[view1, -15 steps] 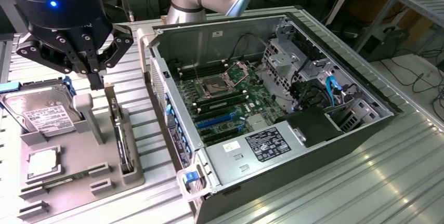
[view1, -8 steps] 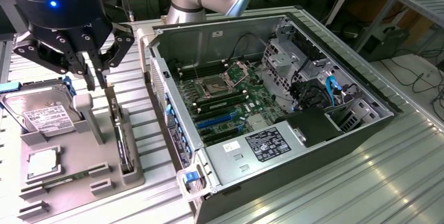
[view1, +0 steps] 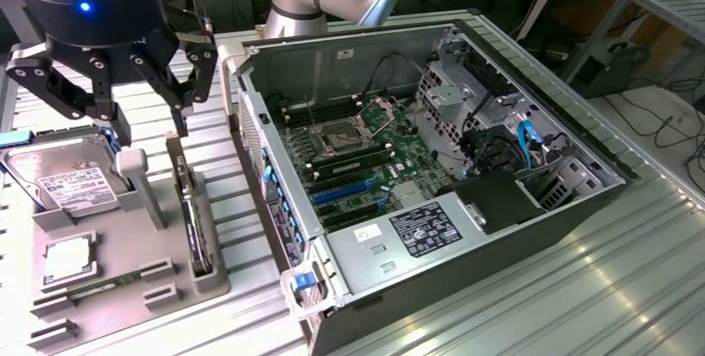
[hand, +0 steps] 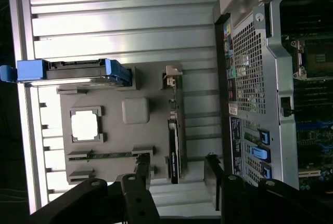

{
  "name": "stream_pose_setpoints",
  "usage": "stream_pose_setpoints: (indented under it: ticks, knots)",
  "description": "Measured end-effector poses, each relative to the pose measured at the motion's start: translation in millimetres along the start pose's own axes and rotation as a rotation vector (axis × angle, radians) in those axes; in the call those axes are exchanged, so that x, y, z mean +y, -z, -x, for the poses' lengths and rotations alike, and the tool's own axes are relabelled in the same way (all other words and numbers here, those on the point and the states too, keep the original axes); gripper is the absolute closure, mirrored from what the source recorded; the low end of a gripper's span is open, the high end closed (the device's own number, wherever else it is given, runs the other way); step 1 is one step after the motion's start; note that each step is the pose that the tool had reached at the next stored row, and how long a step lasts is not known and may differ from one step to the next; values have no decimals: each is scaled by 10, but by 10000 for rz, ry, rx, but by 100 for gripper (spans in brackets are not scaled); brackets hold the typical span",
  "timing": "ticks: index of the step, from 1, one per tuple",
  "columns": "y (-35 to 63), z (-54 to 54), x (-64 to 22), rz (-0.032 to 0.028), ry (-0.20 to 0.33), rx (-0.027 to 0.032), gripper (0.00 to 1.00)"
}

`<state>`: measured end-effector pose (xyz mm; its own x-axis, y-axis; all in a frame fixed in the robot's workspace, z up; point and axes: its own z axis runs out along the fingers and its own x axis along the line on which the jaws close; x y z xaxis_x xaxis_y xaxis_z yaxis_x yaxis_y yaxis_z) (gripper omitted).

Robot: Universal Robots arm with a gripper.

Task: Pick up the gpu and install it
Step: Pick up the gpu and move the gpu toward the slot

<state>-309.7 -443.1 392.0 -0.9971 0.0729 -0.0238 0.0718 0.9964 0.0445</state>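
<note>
Your gripper (view1: 149, 129) hangs above gpu (view1: 198, 232), jaws spread wide, empty; gpu stands on edge in grey tray (view1: 204, 286)

We are not managing to read a single word or number anywhere. In the exterior view, we are seeing a white printed label on the hard drive (view1: 75, 184), at nine o'clock from the computer case (view1: 573, 211). We are also seeing a black-and-white label on the power supply (view1: 424, 230), at five o'clock from the motherboard (view1: 352, 158). Both prints are proving illegible. Pale markings on the gpu (hand: 174, 154) are likewise escaping us.
</note>
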Motion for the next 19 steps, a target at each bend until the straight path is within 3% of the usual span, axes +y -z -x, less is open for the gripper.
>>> stream_pose_setpoints:
  ticks: [7,19]
  knots:
    - [-60,-2,-3,14,793,79,46]
    - [-138,-3,-6,14,871,173,46]
